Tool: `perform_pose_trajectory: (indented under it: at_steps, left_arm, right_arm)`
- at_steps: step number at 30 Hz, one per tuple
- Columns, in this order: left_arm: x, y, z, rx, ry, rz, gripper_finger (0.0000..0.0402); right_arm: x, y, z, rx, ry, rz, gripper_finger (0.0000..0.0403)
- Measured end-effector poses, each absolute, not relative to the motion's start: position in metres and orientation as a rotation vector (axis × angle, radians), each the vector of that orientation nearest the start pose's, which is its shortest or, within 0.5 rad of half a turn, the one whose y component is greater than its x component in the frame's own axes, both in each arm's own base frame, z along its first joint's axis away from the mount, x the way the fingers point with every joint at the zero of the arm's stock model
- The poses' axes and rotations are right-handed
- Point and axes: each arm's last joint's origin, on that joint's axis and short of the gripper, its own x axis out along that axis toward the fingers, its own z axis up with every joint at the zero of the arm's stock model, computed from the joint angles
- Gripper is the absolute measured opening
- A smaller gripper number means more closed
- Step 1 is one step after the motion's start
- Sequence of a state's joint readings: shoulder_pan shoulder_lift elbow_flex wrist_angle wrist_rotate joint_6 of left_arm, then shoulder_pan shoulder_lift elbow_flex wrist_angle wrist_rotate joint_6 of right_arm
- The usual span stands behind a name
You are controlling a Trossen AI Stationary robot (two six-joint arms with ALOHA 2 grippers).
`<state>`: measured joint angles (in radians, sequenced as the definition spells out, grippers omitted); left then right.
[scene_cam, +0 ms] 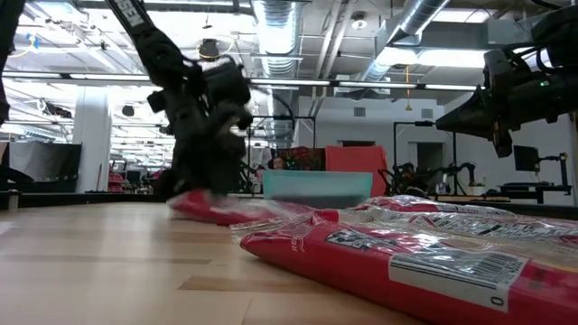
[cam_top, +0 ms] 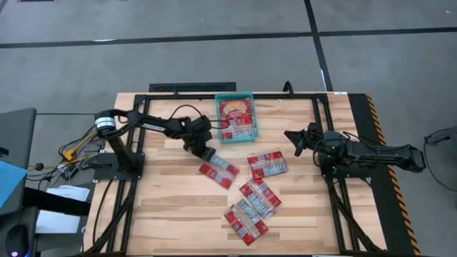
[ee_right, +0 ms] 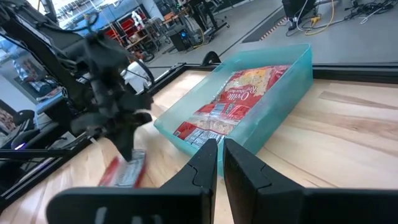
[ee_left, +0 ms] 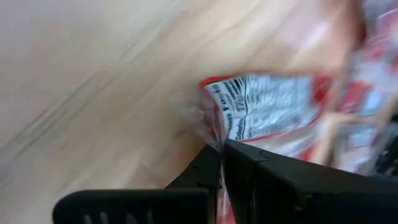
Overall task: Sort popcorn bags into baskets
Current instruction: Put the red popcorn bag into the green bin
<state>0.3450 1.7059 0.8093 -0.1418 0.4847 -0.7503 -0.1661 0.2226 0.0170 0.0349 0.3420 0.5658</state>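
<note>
My left gripper (cam_top: pixel 206 153) is down at the table's middle, shut on a red popcorn bag (cam_top: pixel 219 171) with silvery-white print (ee_left: pixel 267 112). Three more red bags lie flat on the wood nearer the right: one (cam_top: pixel 266 165), one (cam_top: pixel 258 196) and one (cam_top: pixel 245 223), the last two overlapping. The teal bin (cam_top: pixel 218 118) stands at the far middle, holding a bag with a yellow popcorn picture (cam_top: pixel 235 109) and a silvery one (cam_top: pixel 238 132). My right gripper (cam_top: pixel 293 137) hovers slightly open above the table, right of the bin, touching nothing. My left gripper pinches the bag's clear sealed end edge (ee_left: pixel 208 124) between its two fingers (ee_left: pixel 249 165), at the end nearest the bin. It comes slanting down from the table's far left side. The rest of the bag (scene_cam: pixel 212 209) lies low on the table.
Bare wood covers the table's left half and the near left corner. A black frame rail (cam_top: pixel 235 95) runs around the work area, just behind the bin. The bin's near wall (ee_right: pixel 280 118) faces my right gripper (ee_right: pixel 219 155). A large red bag (scene_cam: pixel 406 262) fills the low view's foreground.
</note>
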Motion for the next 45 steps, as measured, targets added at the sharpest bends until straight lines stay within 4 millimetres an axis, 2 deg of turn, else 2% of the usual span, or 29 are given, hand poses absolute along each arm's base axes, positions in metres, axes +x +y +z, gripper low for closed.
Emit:
perform_pose_trajectory:
  at_steps: [14,19,29,36,45]
  left_arm:
    - [0.275,0.085,0.215,-1.198,0.65,0.225,0.0]
    - [0.273,0.085,0.236,-1.234,0.518,0.205,0.0]
    - [0.279,0.091,0.272,-1.298,0.192,0.079,0.0]
    - [0.27,0.122,0.273,-1.273,0.061,0.198,0.0]
    - [0.241,0.173,0.273,-1.215,-0.079,0.409,0.0]
  right_arm:
    - [0.105,-0.028,0.154,0.51,0.031,-0.543,0.0054]
    - [0.105,-0.028,0.154,0.509,0.031,-0.543,0.0054]
    - [0.105,-0.028,0.154,0.509,0.03,-0.546,0.0054]
    - [0.105,-0.028,0.154,0.511,0.03,-0.547,0.0054]
    - [0.105,-0.028,0.154,0.512,0.029,-0.547,0.0054]
